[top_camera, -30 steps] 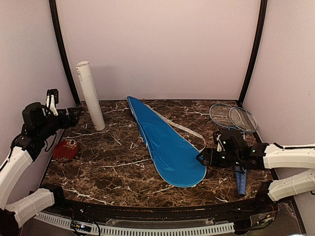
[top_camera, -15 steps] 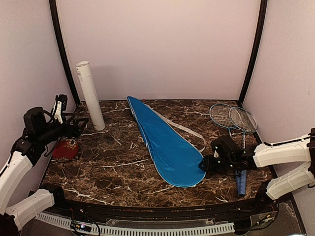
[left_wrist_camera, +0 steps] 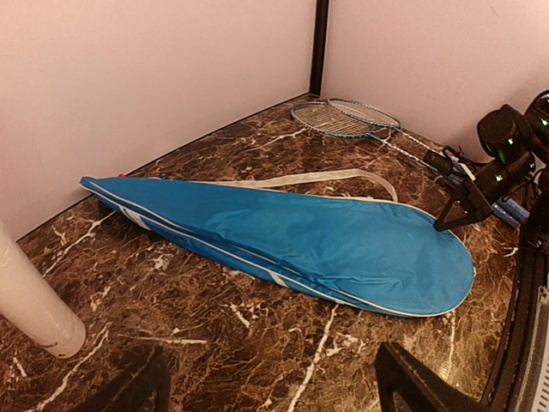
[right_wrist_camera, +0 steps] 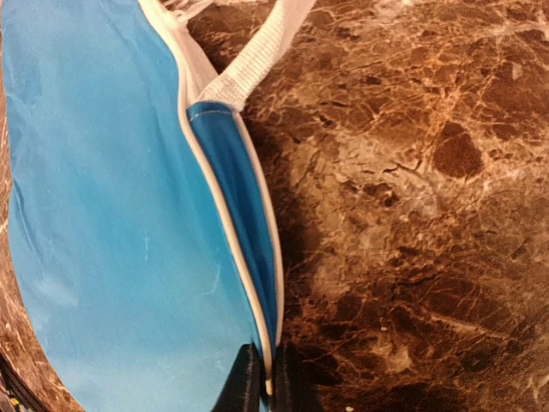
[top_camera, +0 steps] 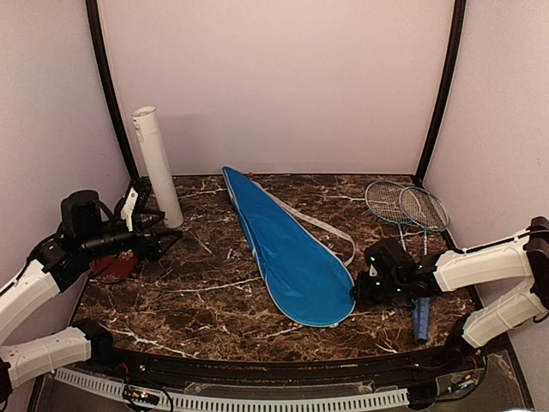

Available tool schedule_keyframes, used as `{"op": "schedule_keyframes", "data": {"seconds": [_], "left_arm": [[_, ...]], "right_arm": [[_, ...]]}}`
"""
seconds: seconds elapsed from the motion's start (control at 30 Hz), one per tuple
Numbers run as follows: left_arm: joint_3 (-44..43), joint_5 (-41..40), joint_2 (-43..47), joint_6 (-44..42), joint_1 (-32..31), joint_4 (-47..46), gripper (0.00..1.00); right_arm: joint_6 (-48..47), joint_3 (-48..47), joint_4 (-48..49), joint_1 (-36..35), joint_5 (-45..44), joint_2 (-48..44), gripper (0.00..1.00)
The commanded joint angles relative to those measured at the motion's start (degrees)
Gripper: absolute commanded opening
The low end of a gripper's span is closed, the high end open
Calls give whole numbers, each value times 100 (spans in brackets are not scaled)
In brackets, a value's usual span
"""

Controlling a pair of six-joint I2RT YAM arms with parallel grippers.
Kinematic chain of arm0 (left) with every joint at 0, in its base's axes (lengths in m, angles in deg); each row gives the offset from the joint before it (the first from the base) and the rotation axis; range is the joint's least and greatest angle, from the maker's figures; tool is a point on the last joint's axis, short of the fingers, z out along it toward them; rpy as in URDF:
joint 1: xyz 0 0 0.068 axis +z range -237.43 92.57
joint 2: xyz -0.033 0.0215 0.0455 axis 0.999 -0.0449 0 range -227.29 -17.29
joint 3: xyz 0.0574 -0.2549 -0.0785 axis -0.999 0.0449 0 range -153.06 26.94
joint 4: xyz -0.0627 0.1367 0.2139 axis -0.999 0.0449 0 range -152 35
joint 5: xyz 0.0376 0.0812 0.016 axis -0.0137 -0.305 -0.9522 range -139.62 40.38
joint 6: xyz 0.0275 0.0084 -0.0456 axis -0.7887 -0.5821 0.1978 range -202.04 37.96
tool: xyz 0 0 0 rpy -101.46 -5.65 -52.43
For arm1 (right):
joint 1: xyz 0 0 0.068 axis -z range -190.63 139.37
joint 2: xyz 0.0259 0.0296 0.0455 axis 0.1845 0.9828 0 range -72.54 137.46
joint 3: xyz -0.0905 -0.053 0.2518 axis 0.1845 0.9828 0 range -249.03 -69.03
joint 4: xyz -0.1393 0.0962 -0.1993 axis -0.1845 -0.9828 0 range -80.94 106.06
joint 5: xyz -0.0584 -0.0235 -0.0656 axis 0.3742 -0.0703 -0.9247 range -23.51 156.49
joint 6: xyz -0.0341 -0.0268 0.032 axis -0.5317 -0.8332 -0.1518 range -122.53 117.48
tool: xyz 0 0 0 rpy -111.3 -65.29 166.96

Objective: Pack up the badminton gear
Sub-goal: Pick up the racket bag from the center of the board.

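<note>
Starting overhead: the cover (top_camera: 292, 249) lies flat across the middle of the frame. The tube (top_camera: 157, 167) stands tilted at upper left, and the rackets (top_camera: 407, 206) lie bare at right, outside the cover. The right gripper (top_camera: 356, 292) is down at the cover's wide rounded end, lower right of centre. The left gripper (top_camera: 159, 243) hangs at left, near the tube's foot. No shuttlecocks show.

From the left wrist, the cover fills mid-frame and looks closed. The left fingers (left_wrist_camera: 420, 395) are spread wide and empty along the bottom edge.

From the right wrist, the right fingers (right_wrist_camera: 244, 390) at bottom centre are clenched on the cover's white-piped edge.

Packing looks barely begun. Opening the cover seems to be the step in hand, and the rackets and tube are not yet stowed.
</note>
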Motion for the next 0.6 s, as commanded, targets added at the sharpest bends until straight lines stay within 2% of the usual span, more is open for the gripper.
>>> {"op": "schedule_keyframes", "data": {"seconds": [0.0,0.17,0.27,0.43,0.57], "left_arm": [[33,-112,3,-293,-488,95,84],[-31,-536,17,-437,-1397,-37,82],[-115,-1131,-175,-451,-2429,-357,82],[-201,-2072,-1150,-645,-3931,-1372,82],[-405,-2385,-2333,-871,-4719,-2079,82]], "right_arm": [[-104,-123,-219,23,178,-129,0],[-164,-318,-706,25,629,-676,0],[-81,-400,-1075,24,883,-1137,0],[144,-541,-1465,24,1162,-1943,0],[310,-778,-1590,25,1216,-2269,0]]}}
